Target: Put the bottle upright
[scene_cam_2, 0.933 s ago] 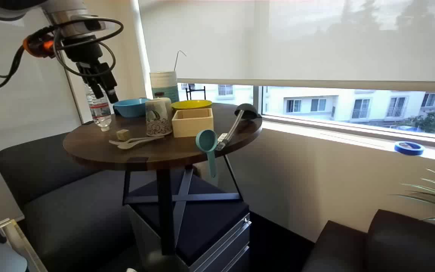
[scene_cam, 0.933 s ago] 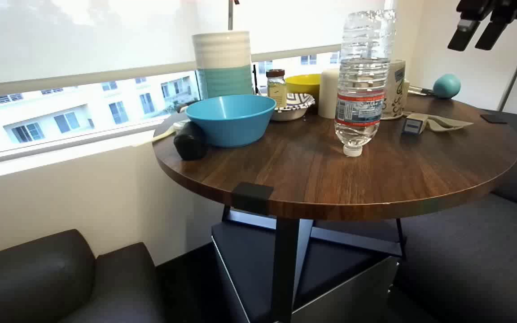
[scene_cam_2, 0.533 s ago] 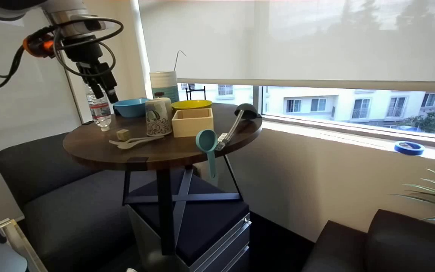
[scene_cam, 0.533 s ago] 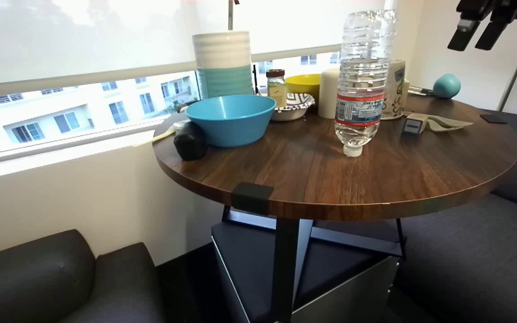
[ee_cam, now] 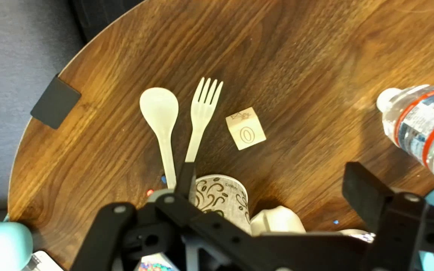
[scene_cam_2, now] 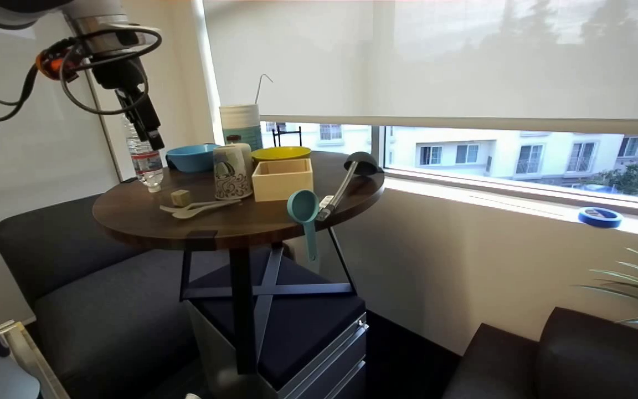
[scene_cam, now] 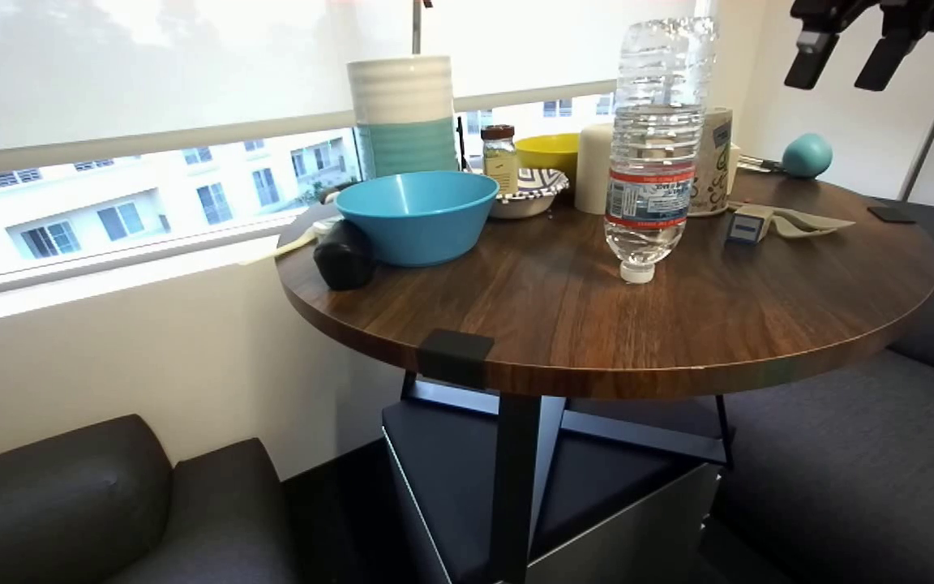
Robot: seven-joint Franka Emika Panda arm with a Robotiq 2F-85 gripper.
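The clear ribbed bottle (scene_cam: 655,154) stands upside down on its white cap on the round wooden table (scene_cam: 548,316), leaning slightly. Its red-edged label is near the low end. It also shows in an exterior view (scene_cam_2: 148,162), partly behind my gripper (scene_cam_2: 153,143). In the wrist view the bottle (ee_cam: 420,122) is at the right edge, cap toward the left, its base cut off. My gripper (ee_cam: 269,167) is open and empty, with the bottle outside the jaws beyond the right finger. In an exterior view the gripper (scene_cam: 836,86) hangs above the table, right of the bottle and apart from it.
A wooden cube (ee_cam: 246,130), a fork (ee_cam: 204,107) and a spoon (ee_cam: 159,107) lie below the jaws. A patterned cup (scene_cam_2: 233,177), wooden box (scene_cam_2: 283,183), yellow bowl (scene_cam_2: 281,152) and blue bowl (scene_cam: 418,223) stand around. A turquoise scoop (scene_cam_2: 303,206) overhangs the edge.
My gripper has turned about its wrist; its fingers look wider apart in an exterior view and overlap in the other view. The bottle and other objects have not moved.
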